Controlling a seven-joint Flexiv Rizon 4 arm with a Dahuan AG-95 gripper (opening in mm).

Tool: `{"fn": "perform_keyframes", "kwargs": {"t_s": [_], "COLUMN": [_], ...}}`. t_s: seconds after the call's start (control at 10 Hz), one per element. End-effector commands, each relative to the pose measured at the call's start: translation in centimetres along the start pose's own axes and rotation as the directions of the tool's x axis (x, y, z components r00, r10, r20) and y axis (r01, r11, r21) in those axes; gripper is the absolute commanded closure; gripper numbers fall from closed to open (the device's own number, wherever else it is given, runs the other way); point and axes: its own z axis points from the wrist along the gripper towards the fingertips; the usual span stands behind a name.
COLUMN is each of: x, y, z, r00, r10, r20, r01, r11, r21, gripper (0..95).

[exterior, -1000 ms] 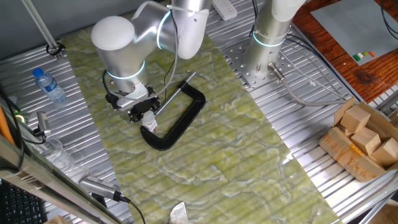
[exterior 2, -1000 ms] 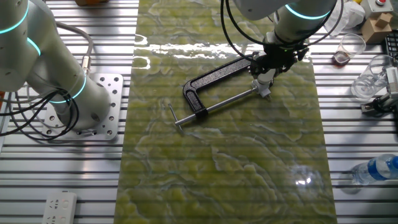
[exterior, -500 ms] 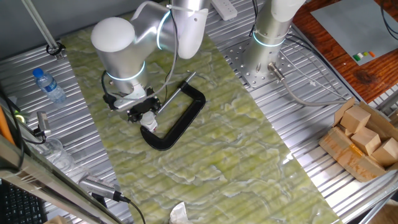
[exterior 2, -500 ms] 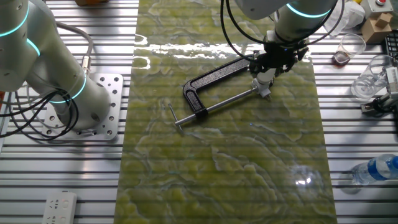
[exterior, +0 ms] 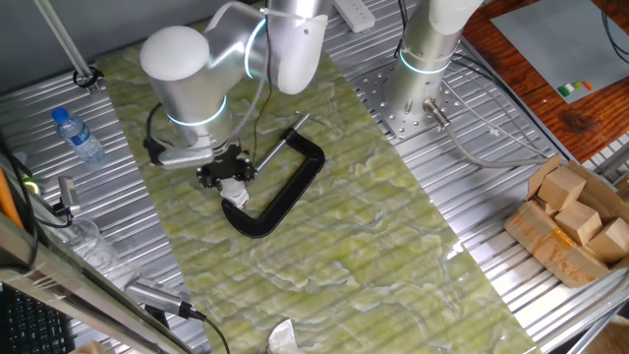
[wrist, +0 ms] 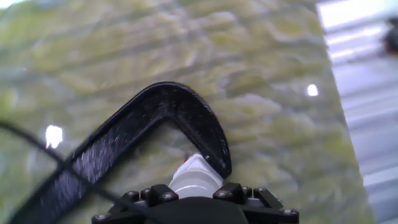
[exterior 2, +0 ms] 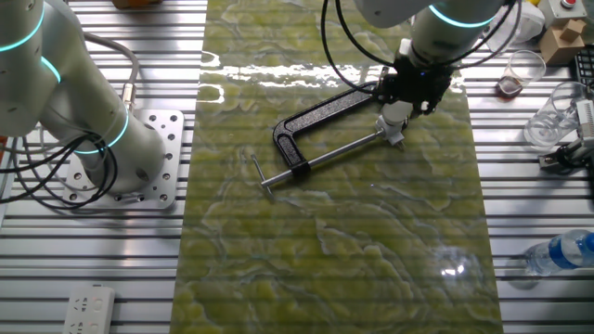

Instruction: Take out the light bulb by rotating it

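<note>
Fingers of the gripper [exterior: 229,183] are seen open around the light bulb [exterior: 234,196], which sits at the jaw end of the black C-clamp [exterior: 285,192] on the green marbled desk [exterior: 324,265].

Change noted against the frames half a second and one second earlier: the wrist has been turned about the bulb's axis. In one fixed view the grey flange block, earlier pointing right of the wrist, is now swung out to the left. In the other fixed view the dark hand body [exterior 2: 415,83] is rotated likewise, while the bulb [exterior 2: 394,112] and clamp [exterior 2: 320,116] have not shifted on the desk.

Judgement: the opened hand is turning around the bulb for a new grip; the bulb is not yet lifted free, so further turns are probably needed. Whether the bulb turned with the fingers or slipped cannot be told.

Pose, left to right in one fixed view: elbow housing [exterior: 177,64] high at the left, wrist dropped nearly vertical below it, hand directly over the bulb, clamp frame to the right. In the hand view the bulb's white neck [wrist: 195,179] is seen directly ahead of the gripper body, seated against the clamp's curved end [wrist: 186,121].
</note>
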Motion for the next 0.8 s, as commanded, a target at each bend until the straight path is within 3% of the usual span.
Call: {"fn": "perform_keyframes", "kwargs": {"t_s": [0.1, 0.4, 0.8], "x": [0.01, 0.02, 0.04], "y": [-0.06, -0.08, -0.09], "z": [0.02, 0.09, 0.2], "r00": [0.902, 0.84, 0.788], "r10": [0.431, 0.542, 0.615], "r20": [0.023, 0.028, 0.029], "r01": [-0.43, -0.541, -0.614], "r11": [0.902, 0.84, 0.788], "r21": [-0.025, -0.04, -0.042], "gripper": [38.0, 38.0, 38.0]}}
